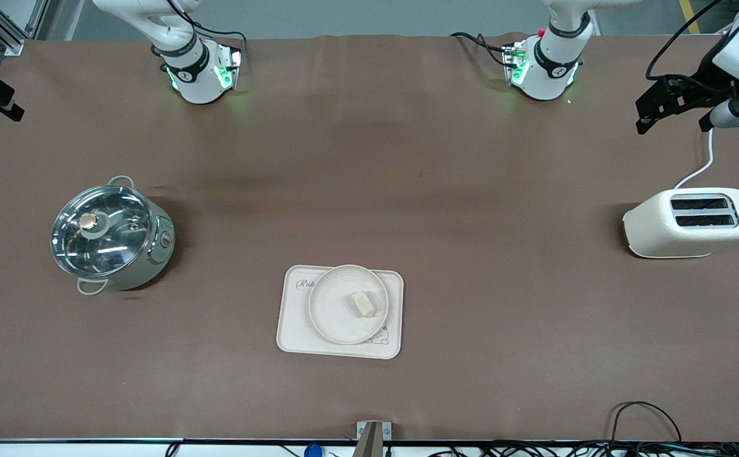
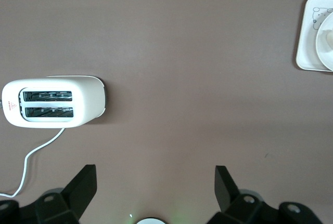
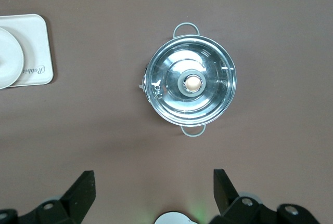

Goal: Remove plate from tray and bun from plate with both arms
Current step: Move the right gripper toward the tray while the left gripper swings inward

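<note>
The round cream-white plate (image 1: 334,314) lies on the rectangular cream tray (image 1: 293,339) near the middle of the table. The small pale bun (image 1: 363,303) lies on the plate. An edge of the plate shows in the left wrist view (image 2: 327,52) and in the right wrist view (image 3: 8,57). My left gripper (image 1: 673,117) is open and empty, high over the left arm's end of the table near the toaster; its own view shows the jaws wide apart (image 2: 154,174). My right gripper (image 3: 152,177) is open and empty, high over the table near the pot, at the left edge of the front view.
A steel pot with a glass lid (image 1: 109,235) stands toward the right arm's end, also in the right wrist view (image 3: 191,83). A white toaster (image 1: 690,222) with a cord stands toward the left arm's end, also in the left wrist view (image 2: 54,103).
</note>
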Controlling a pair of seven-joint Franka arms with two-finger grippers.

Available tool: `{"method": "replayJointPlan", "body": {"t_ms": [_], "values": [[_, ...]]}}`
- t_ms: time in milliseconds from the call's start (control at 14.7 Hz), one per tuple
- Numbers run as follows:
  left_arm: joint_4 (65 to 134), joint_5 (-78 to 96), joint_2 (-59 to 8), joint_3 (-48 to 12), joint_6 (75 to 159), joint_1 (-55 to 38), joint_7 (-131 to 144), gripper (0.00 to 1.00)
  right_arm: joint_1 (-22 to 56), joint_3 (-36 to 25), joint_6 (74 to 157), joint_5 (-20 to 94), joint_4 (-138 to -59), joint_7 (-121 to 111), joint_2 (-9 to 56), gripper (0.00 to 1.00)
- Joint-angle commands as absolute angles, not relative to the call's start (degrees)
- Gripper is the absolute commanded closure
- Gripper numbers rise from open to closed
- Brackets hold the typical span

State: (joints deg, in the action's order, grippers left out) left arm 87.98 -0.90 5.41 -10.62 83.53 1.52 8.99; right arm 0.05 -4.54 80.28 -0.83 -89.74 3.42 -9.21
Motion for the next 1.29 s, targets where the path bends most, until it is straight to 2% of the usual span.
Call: {"method": "replayJointPlan", "body": {"t_ms": [0, 408, 816, 1087, 1223], "values": [[86.6, -0.6, 4.7, -10.7, 82.4, 1.6, 8.1, 0.00, -0.8, -3.9, 80.4, -1.0, -91.1, 4.0, -10.6, 0.00], [86.2, -0.5, 0.8, -11.0, 83.0, 0.7, 8.6, 0.00, -0.3, -3.5, 80.4, -1.0, -91.1, 4.0, -10.6, 0.00], [86.3, -0.8, -4.7, -13.7, 89.6, 0.4, 12.8, 0.00, 1.7, -3.5, 81.3, 2.1, -91.8, 4.1, -9.6, 0.00], [86.3, -0.8, -7.8, -14.1, 93.6, -1.2, 17.0, 0.00, 4.8, -3.5, 90.8, 8.1, -98.0, 5.7, -7.2, 0.00], [86.3, -0.9, -9.4, -14.1, 95.6, -2.6, 18.2, 0.00, 7.7, -3.5, 94.7, 10.7, -98.6, 10.5, -3.7, 0.00]]}}
